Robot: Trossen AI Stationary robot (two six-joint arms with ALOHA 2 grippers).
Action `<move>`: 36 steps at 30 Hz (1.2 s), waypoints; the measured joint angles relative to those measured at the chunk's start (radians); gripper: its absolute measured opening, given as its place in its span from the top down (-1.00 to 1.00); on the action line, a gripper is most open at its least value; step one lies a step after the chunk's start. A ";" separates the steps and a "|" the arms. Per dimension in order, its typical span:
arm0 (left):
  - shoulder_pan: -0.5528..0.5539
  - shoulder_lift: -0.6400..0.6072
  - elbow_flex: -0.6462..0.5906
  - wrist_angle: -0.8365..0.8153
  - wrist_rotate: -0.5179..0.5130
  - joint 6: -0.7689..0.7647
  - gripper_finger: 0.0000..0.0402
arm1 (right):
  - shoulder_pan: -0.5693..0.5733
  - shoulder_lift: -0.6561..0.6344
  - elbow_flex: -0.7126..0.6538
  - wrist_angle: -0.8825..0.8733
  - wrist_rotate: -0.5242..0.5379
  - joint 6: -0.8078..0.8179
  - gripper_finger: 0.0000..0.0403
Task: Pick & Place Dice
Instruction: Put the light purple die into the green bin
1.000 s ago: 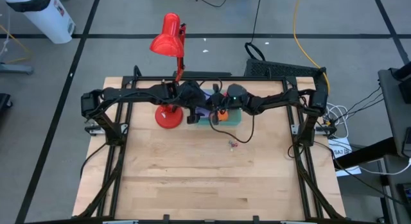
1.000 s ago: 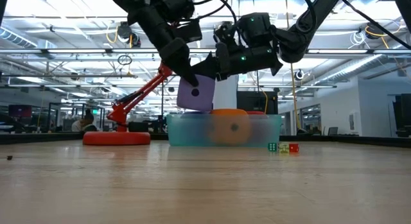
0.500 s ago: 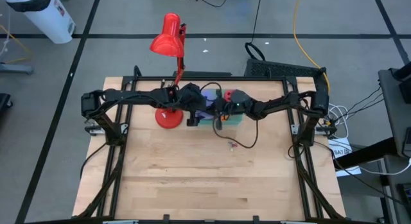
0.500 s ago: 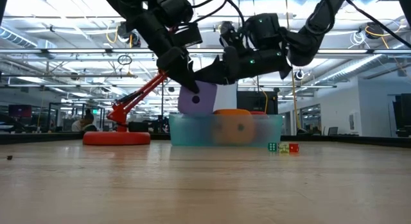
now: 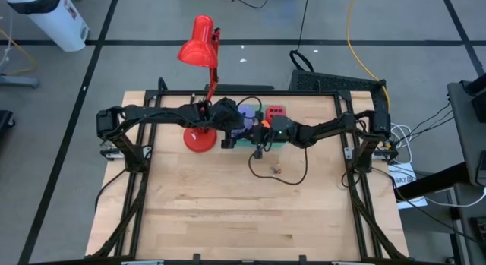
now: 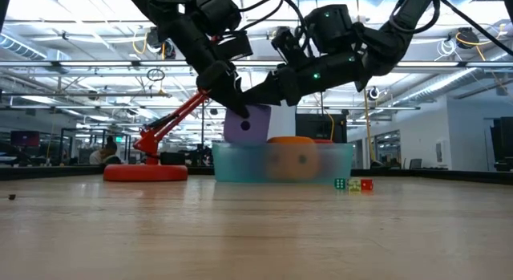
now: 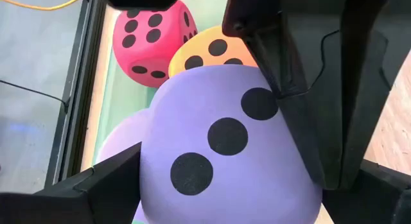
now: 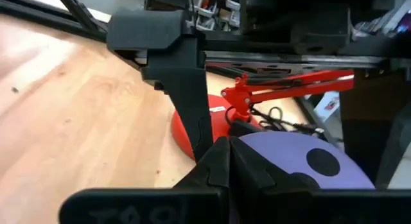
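The left gripper (image 6: pixel 232 99) is open around a lavender-blue die (image 6: pixel 246 124), tilted, its 3 dots in a slanted line, just above the teal bin's (image 6: pixel 321 164) left edge. The right gripper (image 5: pixel 257 134), fingers together, hangs close beside it.

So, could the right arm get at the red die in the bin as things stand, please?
Probably yes: the red die lies uncovered at the bin's far end, beside the right gripper; the left gripper is open around the lavender die, apart from it.
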 joint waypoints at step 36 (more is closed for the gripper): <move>-0.012 0.018 -0.004 0.030 0.030 -0.023 -0.99 | 0.001 -0.156 0.001 -0.174 0.055 0.041 1.00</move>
